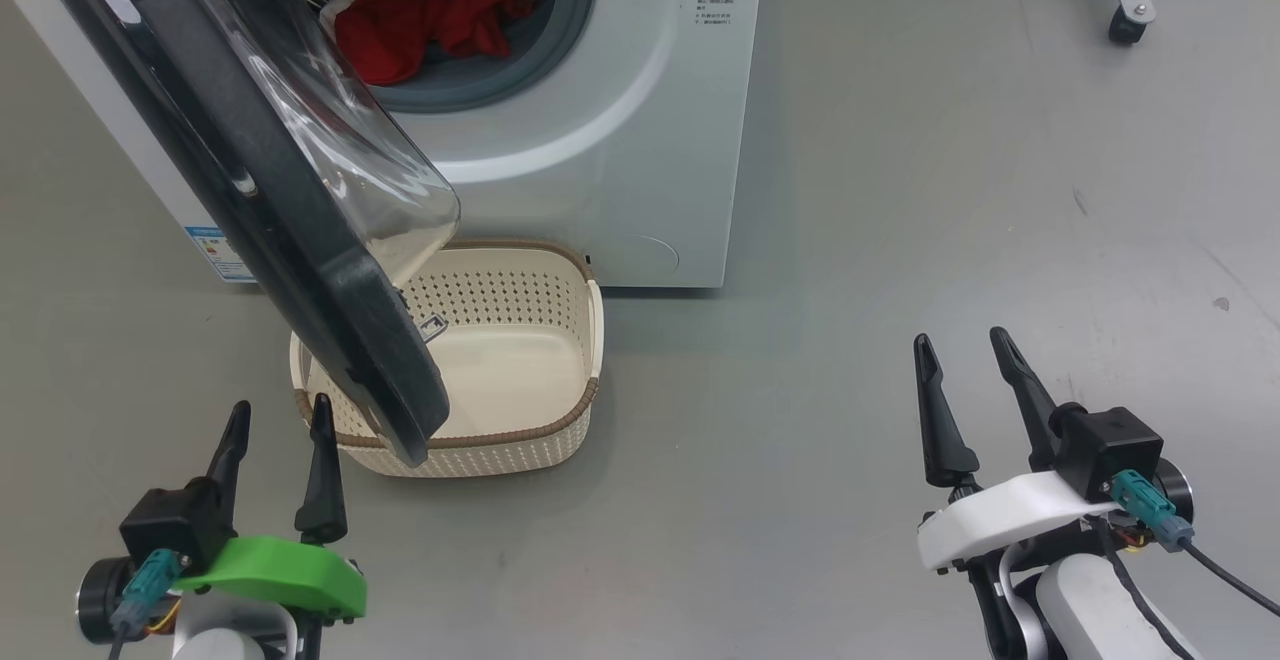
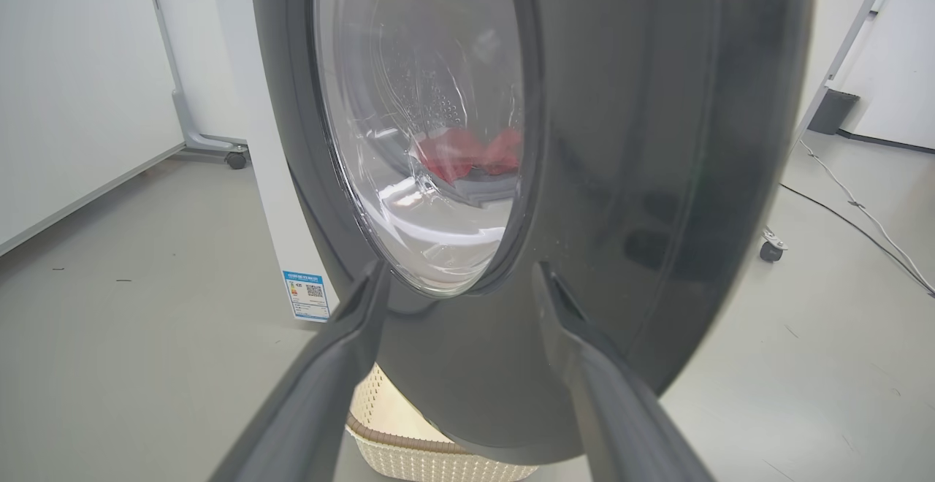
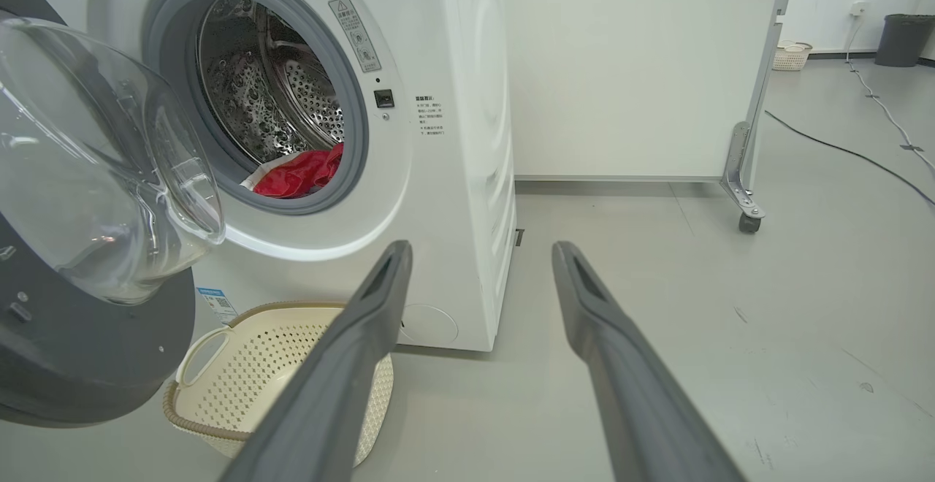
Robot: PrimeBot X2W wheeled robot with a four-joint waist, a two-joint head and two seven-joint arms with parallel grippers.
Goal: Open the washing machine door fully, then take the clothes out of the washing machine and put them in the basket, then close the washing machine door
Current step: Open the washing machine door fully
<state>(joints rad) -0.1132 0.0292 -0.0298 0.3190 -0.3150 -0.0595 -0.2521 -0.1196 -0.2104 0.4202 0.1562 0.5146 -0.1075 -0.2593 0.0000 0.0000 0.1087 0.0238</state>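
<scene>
Grey floor [image 1: 900, 240] open rightward, washing machine door [image 1: 330, 340] edge over basket [image 1: 520, 436], left claw [image 1: 280, 402], right claw [image 1: 958, 334] both spread apart

Counts: 1 washing machine [image 1: 600, 190], 1 washing machine door [image 1: 320, 290], 1 heap of red clothes [image 1: 400, 25], 1 basket [image 1: 520, 450] lower centre. 2 grippers: left gripper [image 1: 280, 402], right gripper [image 1: 959, 336], 2 fingers each. 1 caster wheel [image 1: 1125, 28] upper right. Right wrist view, upper right: 1 dark bin [image 3: 902, 38], 1 far basket [image 3: 790, 56].

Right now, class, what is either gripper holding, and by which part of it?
Nothing is held. The left gripper stands open close to the washing machine door, not clamped on it. The right gripper is open too, nothing between its fingers.
</scene>
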